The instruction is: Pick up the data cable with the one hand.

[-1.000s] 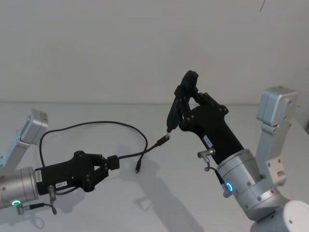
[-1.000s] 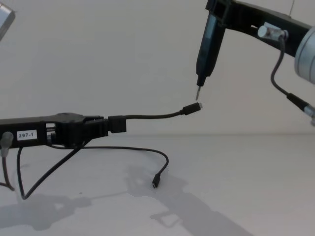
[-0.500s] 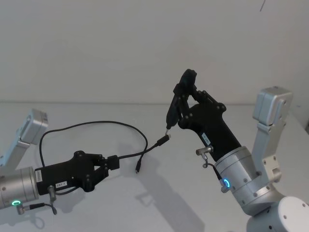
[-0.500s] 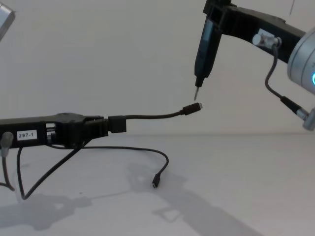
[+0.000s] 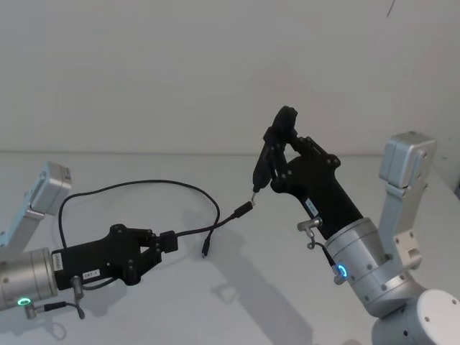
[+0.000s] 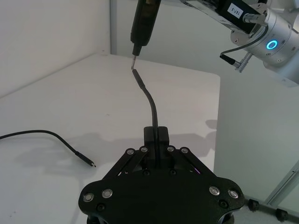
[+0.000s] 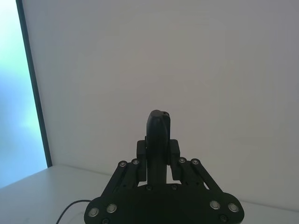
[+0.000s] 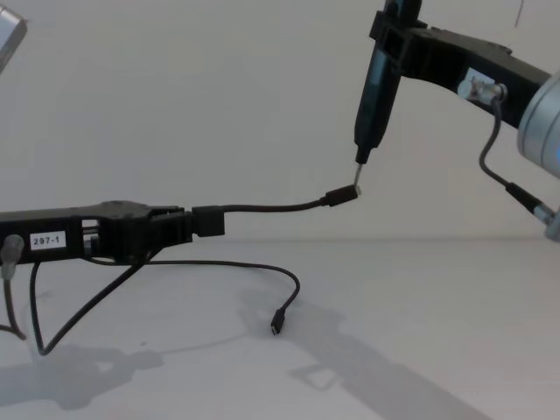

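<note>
The white worktop (image 5: pixel 144 302) spans the lower half of the head view, with a plain wall behind it.

The right arm enters from the lower right of the head view and reaches up toward centre. Its right gripper (image 5: pixel 277 154) is closed around a slim black tool (image 8: pixel 376 83) that hangs point-down. In the chest view the tool's thin pin tip sits at the upper centre-right, right at the raised plug end of the cable; actual contact cannot be confirmed.

The left arm lies low at the left edge of the head view. Its left gripper (image 5: pixel 167 243), marked with a white "297-1" label in the chest view, is closed on the thin cord of the data cable (image 5: pixel 136 185), holding it clear of the worktop.

From the gripper, one stretch of cable rises in a gentle curve toward frame centre, ending at the small plug (image 8: pixel 341 194) below the tool tip. The rest loops back over the left half of the worktop and ends in a second small plug (image 8: pixel 276 327) near centre, at or just above the surface.
</note>
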